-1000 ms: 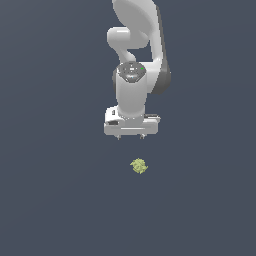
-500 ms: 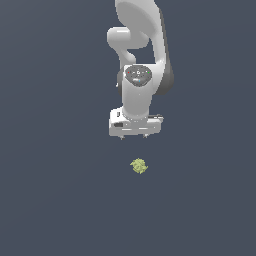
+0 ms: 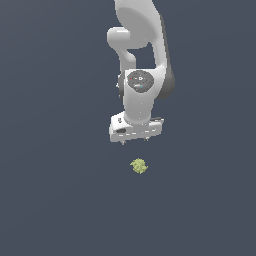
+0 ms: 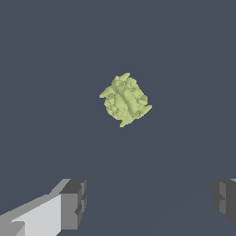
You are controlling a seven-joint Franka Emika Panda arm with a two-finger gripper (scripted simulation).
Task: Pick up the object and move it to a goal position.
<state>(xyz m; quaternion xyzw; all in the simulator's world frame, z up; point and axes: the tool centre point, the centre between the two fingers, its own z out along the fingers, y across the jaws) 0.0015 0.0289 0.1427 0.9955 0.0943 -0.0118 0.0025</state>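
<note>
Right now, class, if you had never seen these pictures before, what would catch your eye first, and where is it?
First the big white robot arm, reaching down from the top of the exterior view, its gripper open and hanging above the ground. Next the tiny yellow-green lumpy blob, lying alone on the plain dark surface just below the gripper, untouched; the wrist view shows its bumpy skin beyond the two spread fingertips.

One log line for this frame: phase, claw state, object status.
phase: approach | claw: open, above object, no contact | object: yellow-green lumpy blob, on the surface, not grasped | wrist view: object ahead of the fingertips
</note>
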